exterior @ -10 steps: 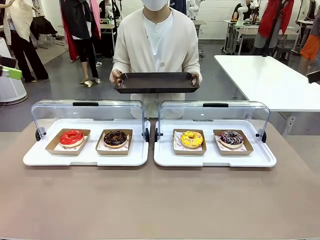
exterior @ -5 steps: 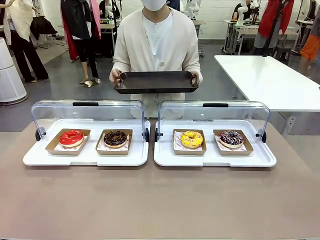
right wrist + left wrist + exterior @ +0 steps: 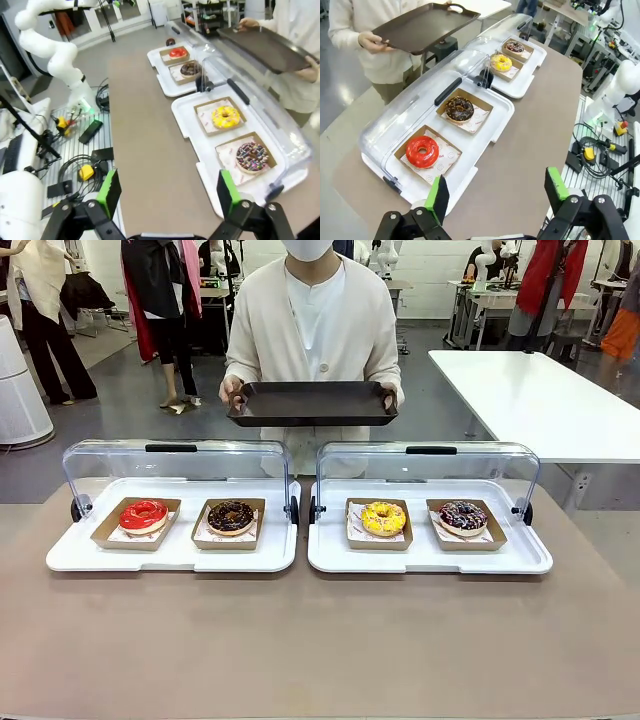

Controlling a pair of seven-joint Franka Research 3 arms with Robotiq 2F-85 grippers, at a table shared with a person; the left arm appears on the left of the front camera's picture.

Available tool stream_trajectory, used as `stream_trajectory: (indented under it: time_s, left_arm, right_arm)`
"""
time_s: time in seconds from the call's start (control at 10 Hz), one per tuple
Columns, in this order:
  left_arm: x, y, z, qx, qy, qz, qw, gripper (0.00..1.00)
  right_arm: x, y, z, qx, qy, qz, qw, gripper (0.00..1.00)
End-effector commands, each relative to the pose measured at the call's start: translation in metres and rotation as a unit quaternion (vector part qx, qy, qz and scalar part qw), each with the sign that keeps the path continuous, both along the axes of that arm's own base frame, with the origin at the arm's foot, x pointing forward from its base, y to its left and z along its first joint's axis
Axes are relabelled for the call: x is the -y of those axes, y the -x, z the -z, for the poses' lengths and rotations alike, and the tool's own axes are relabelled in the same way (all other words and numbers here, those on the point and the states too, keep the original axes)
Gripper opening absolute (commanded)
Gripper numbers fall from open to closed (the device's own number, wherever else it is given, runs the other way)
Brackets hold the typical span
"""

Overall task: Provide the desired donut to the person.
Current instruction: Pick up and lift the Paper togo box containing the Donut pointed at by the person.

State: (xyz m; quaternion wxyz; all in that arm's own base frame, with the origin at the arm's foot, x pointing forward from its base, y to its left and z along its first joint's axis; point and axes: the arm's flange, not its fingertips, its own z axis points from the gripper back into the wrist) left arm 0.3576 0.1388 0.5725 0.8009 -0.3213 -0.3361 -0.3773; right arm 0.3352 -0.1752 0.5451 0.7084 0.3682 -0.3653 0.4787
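Observation:
The person (image 3: 311, 310) in a cream cardigan stands at the far side of the table and holds out a dark tray (image 3: 312, 403) with both hands. Two white display trays with raised clear lids hold donuts in brown paper boats: a red donut (image 3: 144, 515) and a chocolate donut (image 3: 231, 517) on the left, a yellow donut (image 3: 384, 518) and a dark sprinkled donut (image 3: 463, 516) on the right. My left gripper (image 3: 496, 194) hangs open, above the table edge near the red donut (image 3: 422, 151). My right gripper (image 3: 167, 194) is open too, near the sprinkled donut (image 3: 251, 156).
The brown tabletop (image 3: 320, 640) stretches in front of the display trays. A white table (image 3: 540, 400) stands at the back right. Cables and control boxes (image 3: 85, 172) lie on a slotted metal platform beside the table on my side. The other arm's white base (image 3: 55, 50) shows in the right wrist view.
A green-tipped object at the far left edge of the front view has left the picture. The person, the tray and the donuts have not moved.

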Motion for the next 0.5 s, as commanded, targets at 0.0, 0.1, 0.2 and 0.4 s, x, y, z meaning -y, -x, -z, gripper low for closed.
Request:
stream_trajectory:
  time_s: [0.0, 0.1, 0.2, 0.4]
  left_arm:
    - [0.0000, 0.0012, -0.0017, 0.017, -0.005, 0.007, 1.000, 1.00]
    - [0.0009, 0.0026, 0.0005, 0.019, -0.007, 0.012, 1.000, 1.00]
    - [0.0024, 0.0044, 0.0023, 0.022, -0.011, 0.017, 1.000, 1.00]
    - [0.0029, 0.0080, 0.0040, 0.038, -0.027, 0.040, 0.998, 1.00]
  right_arm:
    - [-0.0032, 0.0012, 0.0008, 0.014, -0.014, -0.004, 1.000, 1.00]
    - [-0.0027, 0.0019, -0.0005, 0.019, -0.015, -0.008, 1.000, 1.00]
    - [-0.0022, 0.0025, -0.0011, 0.020, -0.016, -0.013, 1.000, 1.00]
    - [-0.0016, 0.0051, -0.0017, 0.025, -0.011, -0.031, 0.999, 1.00]
